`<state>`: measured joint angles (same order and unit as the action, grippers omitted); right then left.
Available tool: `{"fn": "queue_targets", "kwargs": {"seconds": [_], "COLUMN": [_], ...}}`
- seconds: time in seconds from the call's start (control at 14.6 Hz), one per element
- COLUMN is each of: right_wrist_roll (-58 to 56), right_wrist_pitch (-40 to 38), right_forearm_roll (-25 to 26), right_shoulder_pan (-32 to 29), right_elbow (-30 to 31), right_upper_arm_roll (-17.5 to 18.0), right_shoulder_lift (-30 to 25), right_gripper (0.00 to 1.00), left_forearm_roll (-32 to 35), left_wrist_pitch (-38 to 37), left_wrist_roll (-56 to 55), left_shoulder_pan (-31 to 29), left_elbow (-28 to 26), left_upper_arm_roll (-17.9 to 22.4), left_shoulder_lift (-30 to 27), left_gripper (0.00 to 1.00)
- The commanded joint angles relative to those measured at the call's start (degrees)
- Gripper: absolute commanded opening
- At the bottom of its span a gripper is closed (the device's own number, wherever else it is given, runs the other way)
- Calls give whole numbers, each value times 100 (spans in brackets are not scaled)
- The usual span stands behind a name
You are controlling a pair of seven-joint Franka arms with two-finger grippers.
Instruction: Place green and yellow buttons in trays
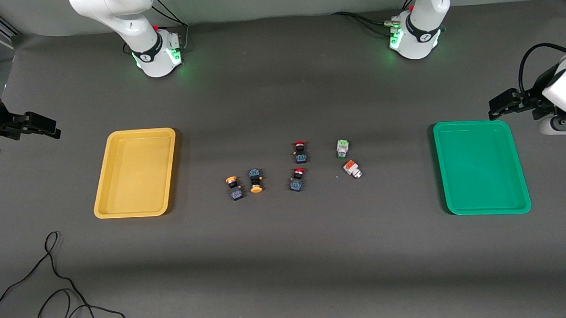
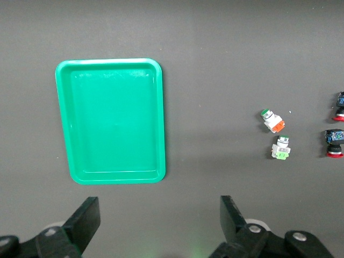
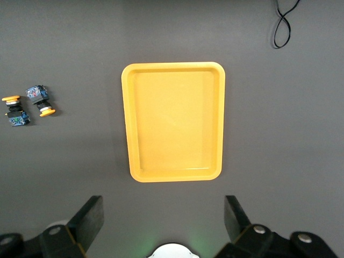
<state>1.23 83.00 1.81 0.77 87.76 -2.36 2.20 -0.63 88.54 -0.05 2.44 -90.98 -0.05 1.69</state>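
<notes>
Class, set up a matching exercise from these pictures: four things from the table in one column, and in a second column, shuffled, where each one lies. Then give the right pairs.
Things
1. yellow tray
2. green tray
3. green-capped white button
4. two red-capped buttons

Places
A. middle of the table, between the yellow-capped pair and the white buttons
B. toward the left arm's end
C. toward the right arm's end
D. beside the orange-capped white button

Pairs: 1-C, 2-B, 3-D, 4-A

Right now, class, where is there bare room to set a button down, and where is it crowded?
Both trays are bare inside: the yellow tray and the green tray. Bare mat lies between each tray and the buttons. Crowded: the six buttons clustered mid-table.
</notes>
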Motion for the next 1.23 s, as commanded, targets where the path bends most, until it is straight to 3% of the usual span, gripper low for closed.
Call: {"fn": "queue_targets", "kwargs": {"seconds": [0.0, 0.82, 1.16], "right_wrist_roll": [141, 123, 298], "right_wrist_pitch": [-118, -109, -118], "right_forearm_roll": [91, 74, -436], "right_shoulder_pan": [45, 37, 80], "right_elbow": [-92, -145, -153], "right_upper_arm_roll": [-1, -10, 34], "right_shoulder_lift": [18, 71, -8], "right_gripper": [99, 99, 100], "left_forearm_roll": [72, 116, 116], "left_wrist_pitch": [-65, -74, -39], "left_wrist_roll": [-21, 58, -56], "left_shoulder_pan": [19, 99, 291], "left_elbow": [18, 1, -131], "left_upper_arm_roll": [14, -48, -144], "left_shoulder_lift": [-37, -116, -169], "left_gripper": [99, 99, 99]}}
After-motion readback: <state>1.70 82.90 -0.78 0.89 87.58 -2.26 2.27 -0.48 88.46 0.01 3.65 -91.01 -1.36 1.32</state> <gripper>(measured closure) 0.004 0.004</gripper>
